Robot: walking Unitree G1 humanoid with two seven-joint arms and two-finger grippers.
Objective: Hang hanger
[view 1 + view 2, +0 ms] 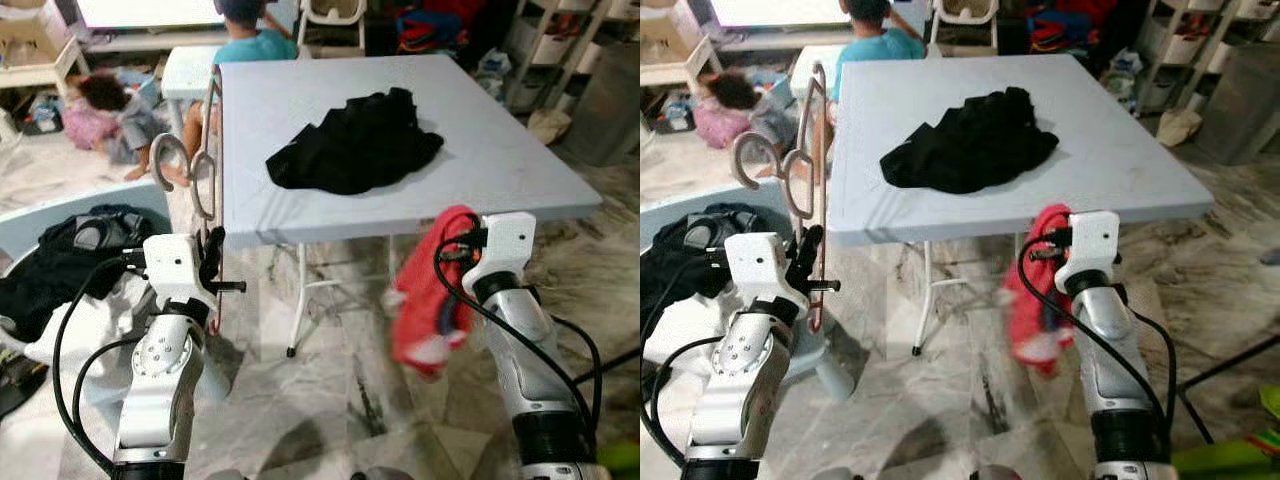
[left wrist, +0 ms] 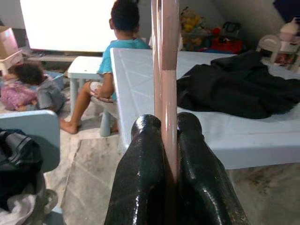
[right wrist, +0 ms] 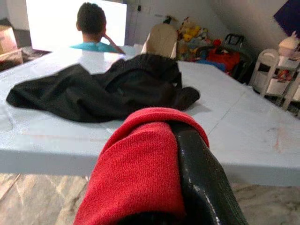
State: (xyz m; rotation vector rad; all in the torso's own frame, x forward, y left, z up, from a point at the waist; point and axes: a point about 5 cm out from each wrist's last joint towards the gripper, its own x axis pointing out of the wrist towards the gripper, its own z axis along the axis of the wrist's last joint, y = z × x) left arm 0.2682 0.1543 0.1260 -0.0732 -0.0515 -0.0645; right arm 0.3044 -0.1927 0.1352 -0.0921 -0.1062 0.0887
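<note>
A pale pink hanger [image 1: 205, 160] stands upright at the table's left front corner, its hook curling left. My left gripper [image 1: 212, 255] is shut on the hanger's lower bar; the left wrist view shows both black fingers [image 2: 140, 168] pinching the bar [image 2: 167, 70]. My right gripper [image 1: 462, 235] is shut on a red garment [image 1: 430, 300] that drapes over it and hangs down below the table's front edge. One black finger [image 3: 199, 173] shows beside the red cloth [image 3: 140, 164]. A black garment [image 1: 355, 140] lies crumpled on the light grey table [image 1: 500, 170].
A person in a teal shirt [image 1: 250, 40] sits beyond the table's far left corner; another person [image 1: 105, 115] lies on the floor at left. A pale blue tub [image 1: 30, 230] with dark clothes [image 1: 70, 255] stands at my left. Shelves [image 1: 570, 50] stand far right.
</note>
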